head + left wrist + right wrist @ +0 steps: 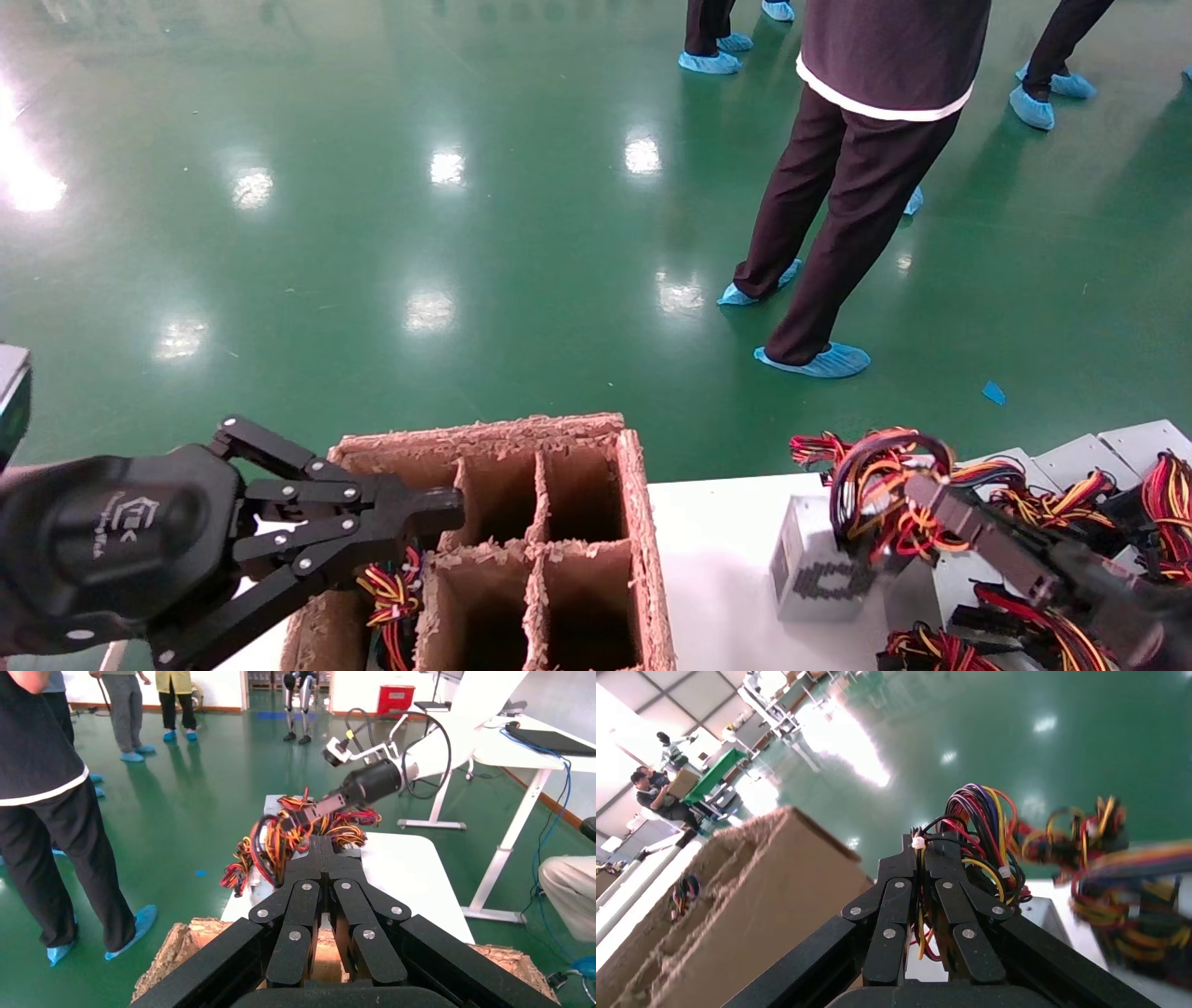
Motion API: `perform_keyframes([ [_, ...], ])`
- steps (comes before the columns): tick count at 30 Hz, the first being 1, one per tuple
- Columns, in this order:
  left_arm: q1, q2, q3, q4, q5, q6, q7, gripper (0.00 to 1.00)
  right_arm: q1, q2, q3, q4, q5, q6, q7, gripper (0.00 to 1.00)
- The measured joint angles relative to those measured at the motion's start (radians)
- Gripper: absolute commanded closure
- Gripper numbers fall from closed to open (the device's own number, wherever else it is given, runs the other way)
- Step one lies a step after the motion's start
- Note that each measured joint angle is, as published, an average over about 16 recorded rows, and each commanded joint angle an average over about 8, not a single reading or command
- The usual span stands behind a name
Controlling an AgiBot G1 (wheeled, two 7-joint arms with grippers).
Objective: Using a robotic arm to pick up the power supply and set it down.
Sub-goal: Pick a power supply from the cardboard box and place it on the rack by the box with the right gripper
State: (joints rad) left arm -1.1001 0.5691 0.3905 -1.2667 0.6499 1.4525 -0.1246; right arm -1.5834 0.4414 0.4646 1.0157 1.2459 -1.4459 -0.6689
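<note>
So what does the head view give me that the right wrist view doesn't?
Head view only: the left gripper shut over the divided cardboard box, and the silver power supply body with its vent face. Right wrist only: wires pinched between the right gripper fingers. Both: the wire bundle, box and green floor.

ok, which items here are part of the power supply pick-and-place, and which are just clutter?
In the job:
- power supply, silver box on the white table
- its wire bundle, clamped in the right tool

Just lying about:
- other power supplies to the right of it
- divided cardboard box, wires in one cell
- left tool, shut, idle over the box
- people on the green floor
</note>
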Motion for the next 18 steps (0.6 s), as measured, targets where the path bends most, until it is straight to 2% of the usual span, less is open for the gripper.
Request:
perform_keyframes([
  [9,0.0,0.0,0.0,0.0,0.0,0.0,0.0,1.0,-0.043,-0.007,-0.006,-0.017,0.007,-0.022,0.005,1.0],
  [10,0.0,0.0,0.0,0.0,0.0,0.0,0.0,1.0,-0.046,-0.009,-0.006,-0.018,0.008,-0.023,0.006,0.93],
  [17,0.0,0.0,0.0,0.0,0.0,0.0,0.0,1.0,-0.047,-0.026,-0.011,-0.014,0.004,-0.029,0.005,0.06],
  [18,0.0,0.0,0.0,0.0,0.0,0.0,0.0,1.0,-0.045,-0.028,-0.011,-0.013,0.003,-0.029,0.005,0.0],
])
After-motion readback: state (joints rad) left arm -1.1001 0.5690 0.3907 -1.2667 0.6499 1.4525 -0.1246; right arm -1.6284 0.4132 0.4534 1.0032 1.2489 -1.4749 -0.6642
